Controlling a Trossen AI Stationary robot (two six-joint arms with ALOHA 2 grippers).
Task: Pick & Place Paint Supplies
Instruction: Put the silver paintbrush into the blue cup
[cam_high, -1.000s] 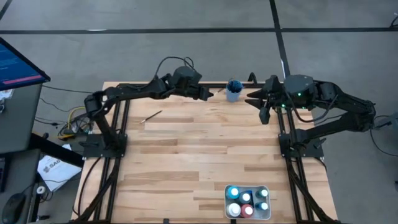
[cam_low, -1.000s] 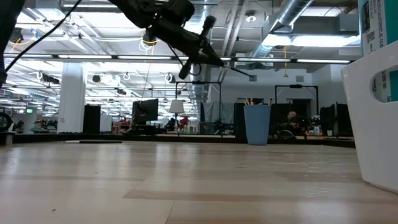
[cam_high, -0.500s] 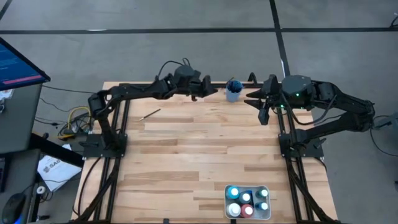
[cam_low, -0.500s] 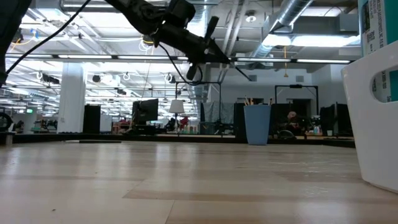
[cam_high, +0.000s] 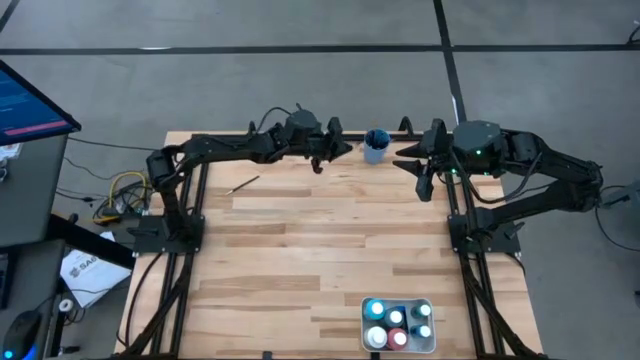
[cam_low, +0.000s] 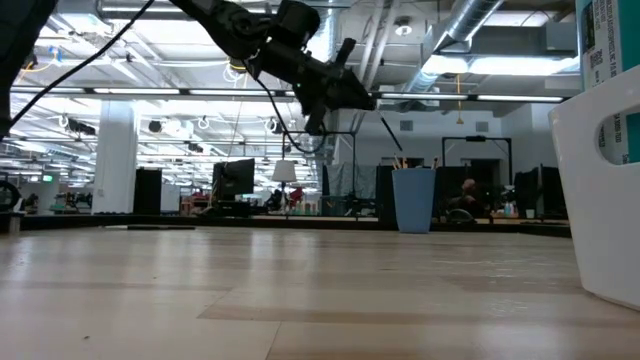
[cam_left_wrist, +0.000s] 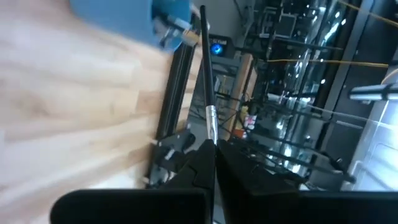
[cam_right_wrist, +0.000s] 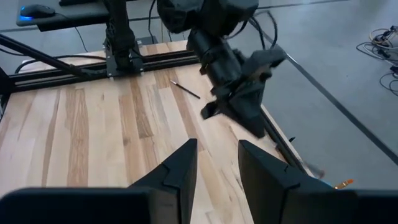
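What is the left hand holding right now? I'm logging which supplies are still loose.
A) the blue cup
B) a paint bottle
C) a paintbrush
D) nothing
C: the left hand is shut on a thin dark paintbrush that points toward the blue cup; another paintbrush still lies loose on the table.

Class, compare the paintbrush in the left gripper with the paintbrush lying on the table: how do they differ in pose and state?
The held paintbrush is clamped in the shut left gripper, up in the air near the blue cup; the loose paintbrush lies flat on the wooden table, ungripped, farther from the cup. Both are thin and dark.
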